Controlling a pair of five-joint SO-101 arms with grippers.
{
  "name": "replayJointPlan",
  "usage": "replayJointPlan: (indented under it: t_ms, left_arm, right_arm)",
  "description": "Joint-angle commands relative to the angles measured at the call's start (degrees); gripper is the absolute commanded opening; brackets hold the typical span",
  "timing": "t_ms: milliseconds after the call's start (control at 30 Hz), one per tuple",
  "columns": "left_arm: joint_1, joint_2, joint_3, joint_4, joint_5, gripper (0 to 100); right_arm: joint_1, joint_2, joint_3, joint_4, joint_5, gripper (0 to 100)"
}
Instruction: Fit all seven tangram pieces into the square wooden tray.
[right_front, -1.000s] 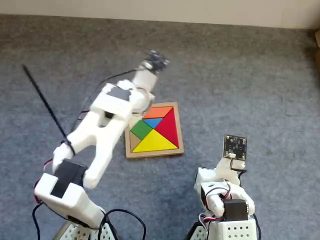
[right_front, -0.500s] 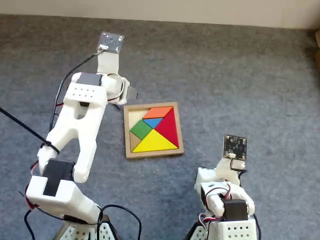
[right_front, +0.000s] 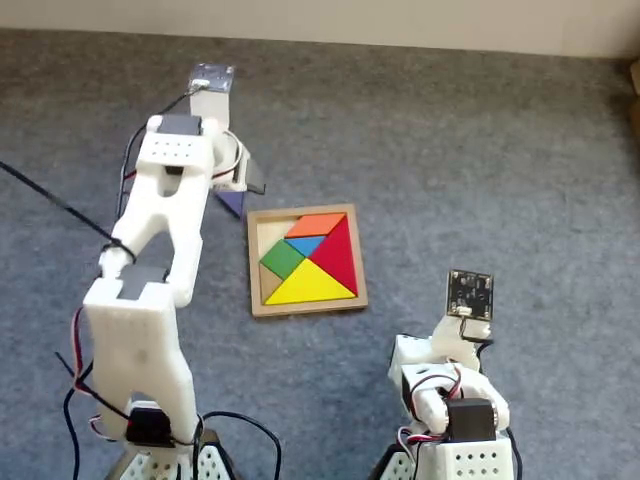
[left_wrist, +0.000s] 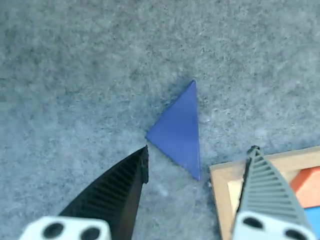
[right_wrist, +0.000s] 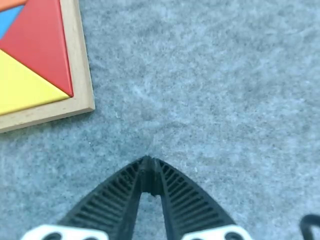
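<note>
Now that the left end effector has swung off the square wooden tray, it hangs with jaws open over the blue triangle, which lies on the grey carpet just beside the tray's corner. A second ago that arm covered the tray, so this loose piece is probably the next pickup. The right end effector sits closed and empty.

Grey carpet, pale strip along far edge
</note>
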Motion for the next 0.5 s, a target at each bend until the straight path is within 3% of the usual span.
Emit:
replayJointPlan:
  t_ms: [0, 467]
  left_arm:
    - [-1.8, 3.6, -11.2, 5.0, 0.6, 30]
    - [-2.6, 21.2, -38.0, 19.1, 2.5, 31]
  right_arm:
    - [0.7, -0.7, 6.9, 0.6, -0.4, 0.5]
    - [0.6, -0.7, 6.9, 0.5, -0.4, 0.5]
